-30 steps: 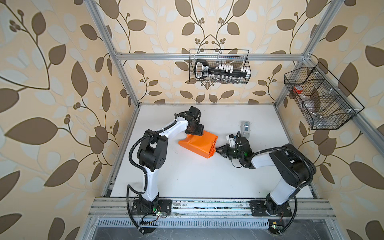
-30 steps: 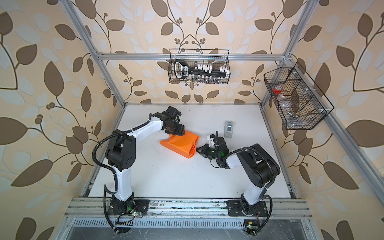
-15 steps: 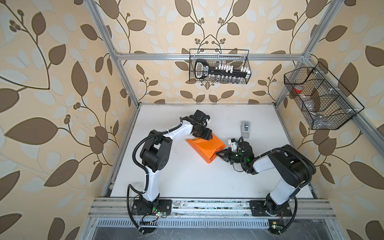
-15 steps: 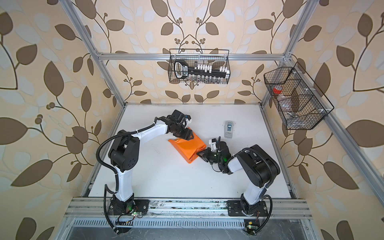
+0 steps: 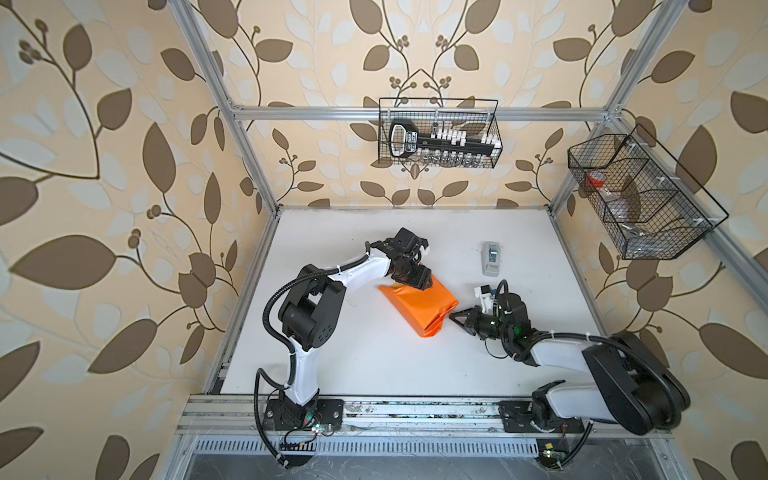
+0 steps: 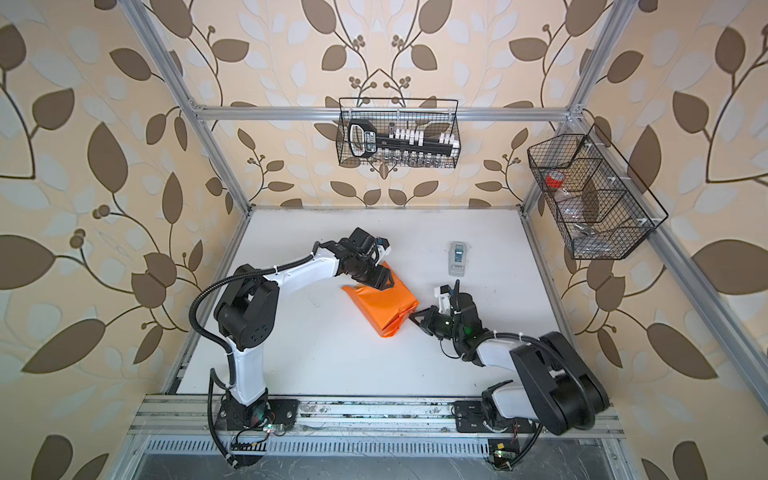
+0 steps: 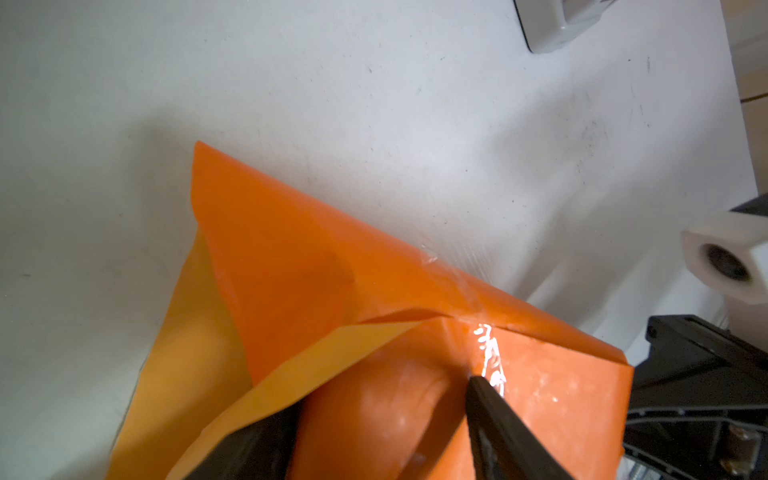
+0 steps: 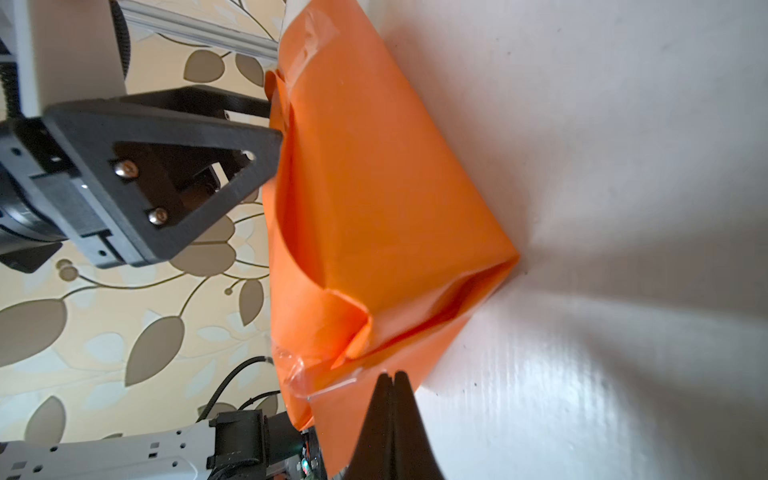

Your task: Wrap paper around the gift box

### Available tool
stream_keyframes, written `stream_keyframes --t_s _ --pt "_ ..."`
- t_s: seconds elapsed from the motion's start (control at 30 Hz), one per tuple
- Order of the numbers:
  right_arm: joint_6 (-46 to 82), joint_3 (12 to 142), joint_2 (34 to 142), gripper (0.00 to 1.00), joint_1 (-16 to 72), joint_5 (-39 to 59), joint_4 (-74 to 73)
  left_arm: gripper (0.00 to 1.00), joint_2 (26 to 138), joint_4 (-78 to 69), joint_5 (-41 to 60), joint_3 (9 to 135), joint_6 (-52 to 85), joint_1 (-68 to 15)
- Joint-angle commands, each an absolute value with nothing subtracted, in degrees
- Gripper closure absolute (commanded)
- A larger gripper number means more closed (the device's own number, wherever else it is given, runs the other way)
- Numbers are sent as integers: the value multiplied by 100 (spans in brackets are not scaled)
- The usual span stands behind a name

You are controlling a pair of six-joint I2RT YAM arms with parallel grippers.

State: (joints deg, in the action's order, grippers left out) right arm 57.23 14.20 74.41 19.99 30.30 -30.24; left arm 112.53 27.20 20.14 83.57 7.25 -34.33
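The orange paper point(image 5: 419, 305) point(image 6: 380, 303) lies folded into a parcel on the white table, slanting from far left to near right. The gift box is hidden inside it. My left gripper point(image 5: 419, 280) point(image 6: 384, 282) grips the parcel's far end, with a black finger on each side of the orange bulge point(image 7: 380, 395). My right gripper point(image 5: 453, 318) point(image 6: 412, 318) is shut and holds nothing. Its tip point(image 8: 390, 376) is at the parcel's near right end, beside a loose flap with clear tape point(image 8: 307, 382).
A grey tape dispenser point(image 5: 491, 257) point(image 6: 458, 258) stands on the table behind the right gripper. A wire basket point(image 5: 438, 133) hangs on the back wall and another wire basket point(image 5: 640, 199) on the right wall. Aluminium frame posts edge the table.
The left gripper swung right and turned the parcel from lying crosswise to slanting. The right gripper, shut throughout, shifted slightly right and nearer, staying at the parcel's end.
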Motion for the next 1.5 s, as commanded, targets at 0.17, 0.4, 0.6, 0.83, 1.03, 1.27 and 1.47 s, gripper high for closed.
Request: stream_keyframes --t_s 0.17,0.4,0.6,0.83,1.03,1.27,1.47 --pt "4483 1577 5628 100 1688 2259 25 36 11460 3447 2054 8268 647 -3787" --pt "4220 1925 5662 100 1685 2236 513 36 11496 3511 1979 8355 650 -3845" --pt "3849 2427 5837 100 2108 1950 1122 36 11514 3541 1943 8427 705 -3857" --pt "3625 2948 6292 100 2583 1636 1467 36 11543 3562 1918 8514 738 -3866" --pt "3472 3226 6602 100 2637 1597 1600 36 11547 3560 1916 8543 763 -3859" --pt "3436 3536 6973 100 2778 1693 1539 36 11562 3543 1953 8535 779 -3877" --pt "3440 3732 7391 100 2834 1766 1366 36 11575 3509 1961 8525 800 -3887"
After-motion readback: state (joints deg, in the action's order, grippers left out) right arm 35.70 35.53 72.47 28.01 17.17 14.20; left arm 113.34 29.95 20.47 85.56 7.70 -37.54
